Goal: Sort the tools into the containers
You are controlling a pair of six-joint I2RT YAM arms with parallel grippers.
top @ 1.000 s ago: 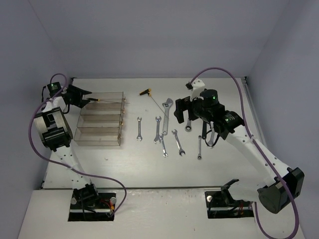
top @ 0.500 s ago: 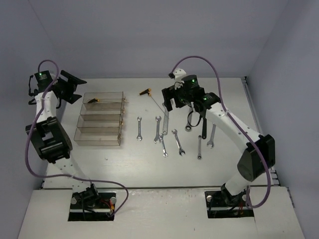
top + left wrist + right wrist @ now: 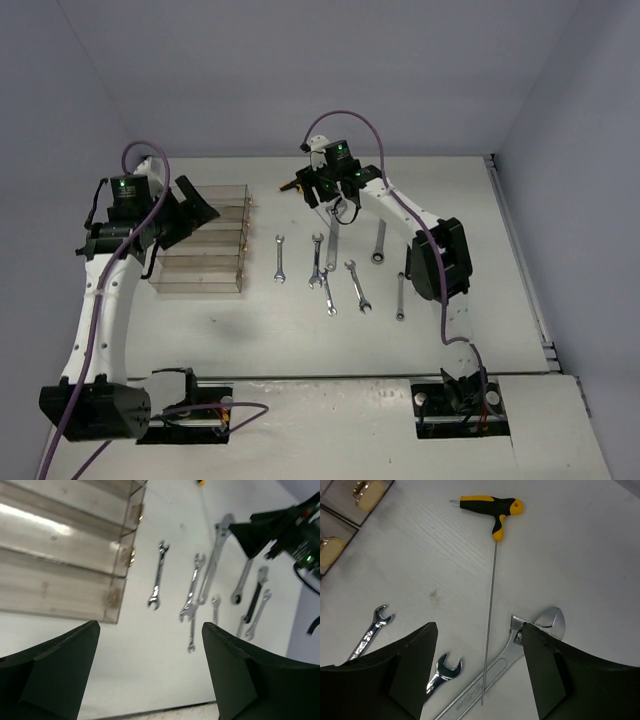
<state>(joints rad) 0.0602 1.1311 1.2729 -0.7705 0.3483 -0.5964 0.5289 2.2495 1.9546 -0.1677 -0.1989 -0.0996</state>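
Lying loose in a row on the white table (image 3: 250,330), silver wrenches (image 3: 279,258) sit to the right of the joined clear bins (image 3: 200,275). Above the bins' far end, the left gripper (image 3: 150,624) hangs with its fingers spread wide and nothing between them. Farthest back, the right gripper (image 3: 479,627) hovers with fingers apart and empty over a thin rod (image 3: 498,527) with a yellow-and-black handle, whose tip crosses the shaft of a large adjustable wrench (image 3: 540,625).

Left arm (image 3: 106,287) and right arm (image 3: 392,204): white links, black joint housings, each with a green indicator light (image 3: 121,184). A purple cable (image 3: 340,113) loops along each arm. Left gripper (image 3: 150,625) and right gripper (image 3: 479,627): matte black, wedge-shaped fingers (image 3: 405,672).
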